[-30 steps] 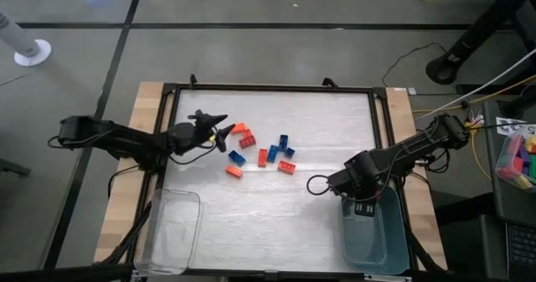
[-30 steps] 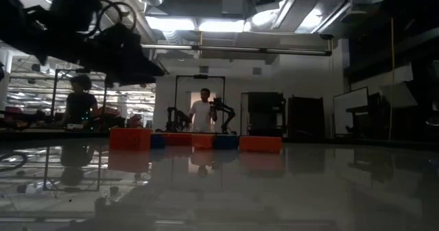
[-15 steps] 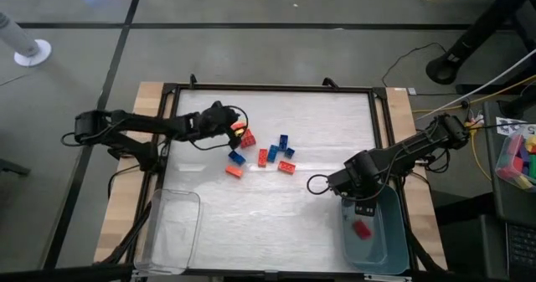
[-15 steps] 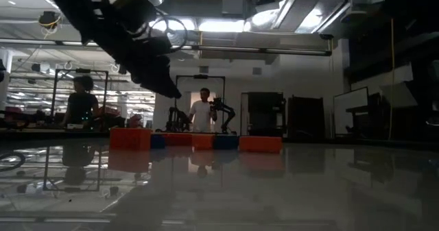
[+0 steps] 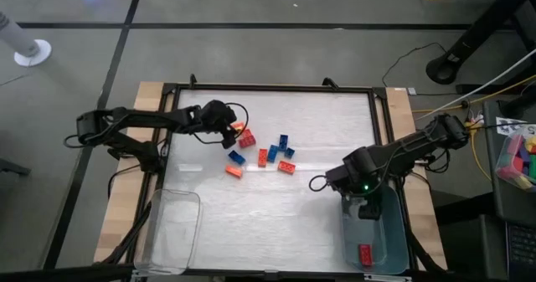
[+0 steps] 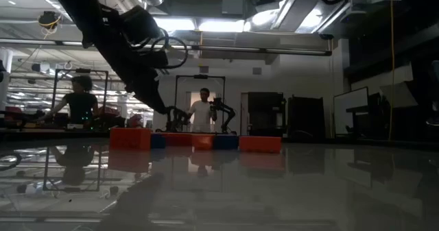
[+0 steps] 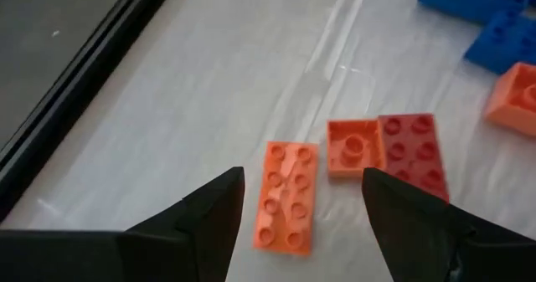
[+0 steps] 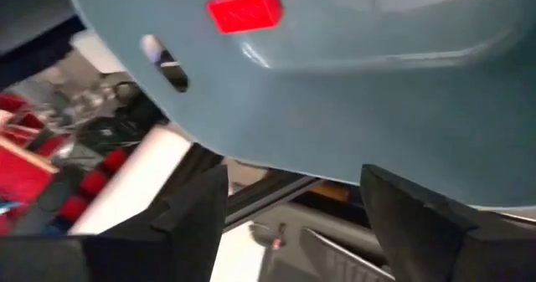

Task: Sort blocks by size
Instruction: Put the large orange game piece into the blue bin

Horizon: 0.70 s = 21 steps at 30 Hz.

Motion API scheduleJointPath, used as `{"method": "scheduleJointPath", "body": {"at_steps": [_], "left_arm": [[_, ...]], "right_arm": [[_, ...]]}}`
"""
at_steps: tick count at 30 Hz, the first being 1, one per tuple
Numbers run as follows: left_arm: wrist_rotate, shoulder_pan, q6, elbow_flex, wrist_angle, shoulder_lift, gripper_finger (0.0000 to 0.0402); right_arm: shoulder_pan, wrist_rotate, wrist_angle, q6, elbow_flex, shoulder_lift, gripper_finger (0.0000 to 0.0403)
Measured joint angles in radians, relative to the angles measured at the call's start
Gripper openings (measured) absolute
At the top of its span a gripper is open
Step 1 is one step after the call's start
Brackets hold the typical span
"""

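A red block [image 5: 365, 253] now lies in the blue bin [image 5: 394, 240] at the lower right of the high view; a second ago that bin held nothing, so one piece is sorted. Above the bin's far end, the right gripper [image 5: 365, 208] has spread its fingers wide and holds nothing. The other blocks [image 5: 266, 155] lie scattered mid-tabletop [image 5: 276, 215]. The left gripper [image 5: 232, 132] has reached to the orange block [image 7: 285, 197], fingers wide apart either side, not yet gripping.
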Motion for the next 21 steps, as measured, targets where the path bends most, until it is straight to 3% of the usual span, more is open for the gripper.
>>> {"method": "scheduleJointPath", "body": {"at_steps": [13, 21], "left_arm": [[0.032, 0.034, 0.024, 0.000, 0.041, 0.156, 0.0230], [0.036, 0.056, 0.022, 0.000, 0.110, 0.252, 0.0230]], "right_arm": [[-0.058, 0.029, -0.050, -0.066, 0.084, -0.017, 0.0269], [-0.057, 0.197, -0.047, -0.089, 0.236, -0.016, 0.0269]]}}
